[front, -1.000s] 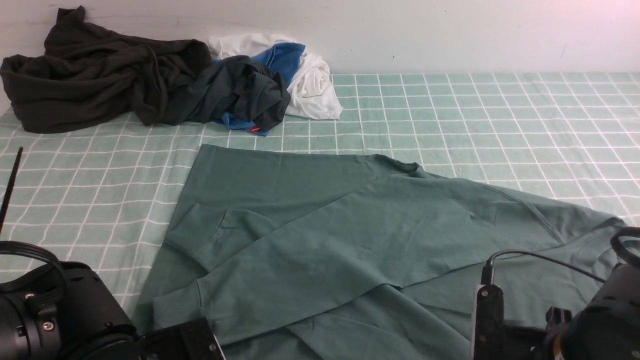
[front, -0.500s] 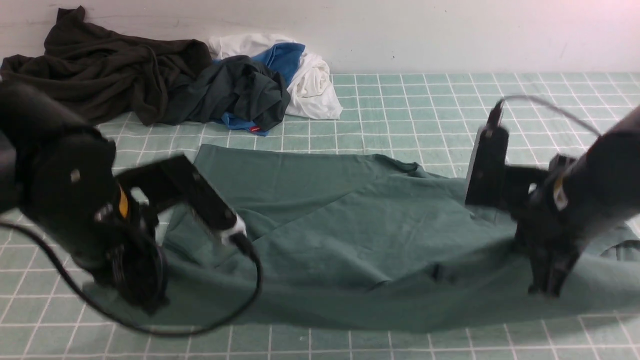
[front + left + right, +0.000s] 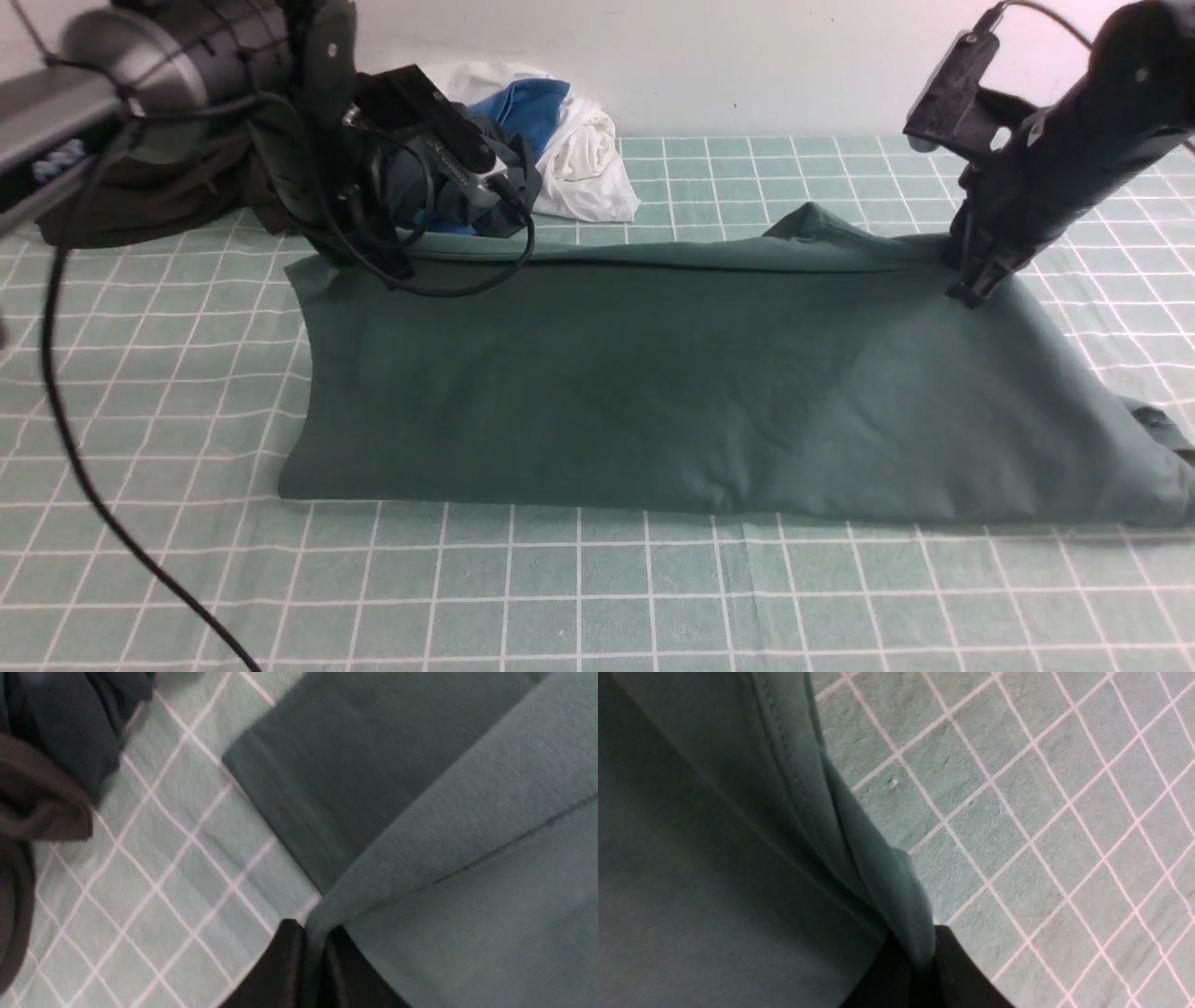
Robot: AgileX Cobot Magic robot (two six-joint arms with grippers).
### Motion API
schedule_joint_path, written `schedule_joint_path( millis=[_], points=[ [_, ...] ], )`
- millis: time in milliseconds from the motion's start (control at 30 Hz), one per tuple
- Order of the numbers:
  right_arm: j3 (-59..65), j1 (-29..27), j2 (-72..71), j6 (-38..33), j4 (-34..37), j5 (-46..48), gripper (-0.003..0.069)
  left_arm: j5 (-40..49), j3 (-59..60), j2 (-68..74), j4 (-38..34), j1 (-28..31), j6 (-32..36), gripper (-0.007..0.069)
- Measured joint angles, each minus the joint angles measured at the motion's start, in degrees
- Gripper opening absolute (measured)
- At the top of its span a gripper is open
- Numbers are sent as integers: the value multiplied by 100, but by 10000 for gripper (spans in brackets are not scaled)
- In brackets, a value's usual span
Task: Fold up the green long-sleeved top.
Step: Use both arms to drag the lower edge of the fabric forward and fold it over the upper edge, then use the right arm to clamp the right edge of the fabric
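While its far edge hangs raised, the top [image 3: 653, 392] lies across the table [image 3: 597, 597]. The left gripper [image 3: 400, 269] clamps its fingers on that edge's left end, the right gripper [image 3: 967, 295] on its right end.

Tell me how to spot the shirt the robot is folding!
Look at the green checked tablecloth. Stretched across its middle, pinched along its far edge by the left gripper and right gripper, is the green long-sleeved top. It is the only big, smooth, sage-green piece; the dark, blue and white clothes lie crumpled by the back wall.
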Motion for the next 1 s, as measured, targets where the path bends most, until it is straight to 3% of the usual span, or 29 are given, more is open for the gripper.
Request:
schedule_joint_path(
  millis=[133,333,367,500,633,700,800,900,967,1000],
  points=[
    [-259,-28,493,143,-34,-279,22,-283,-556,680,68,50,-25,17],
    [-460,-52,902,639,-99,-734,171,-668,-968,1224,90,118,-400,68],
    [-558,-58,902,1076,-137,-750,246,-716,-996,1259,94,121,-620,118],
    [-891,-70,752,2181,-366,-230,374,-541,-1151,1235,109,121,-1109,267],
    [-1093,-95,389,2786,-471,905,422,237,-1526,990,102,93,-1601,396],
    [-1098,-101,242,2918,-465,1405,424,662,-1643,811,84,64,-1704,420],
    [-1047,-135,86,3018,-294,1930,424,1213,-1710,536,-121,10,-1750,414],
    [-630,-231,-131,3191,-14,2041,418,1414,-1661,370,-634,-25,-1728,323],
    [-141,-305,-355,3397,59,2048,404,1419,-1356,318,-946,-25,-1605,219],
    [-90,-323,-375,3432,59,2035,402,1419,-1318,313,-969,-25,-1588,209]
  ],
)
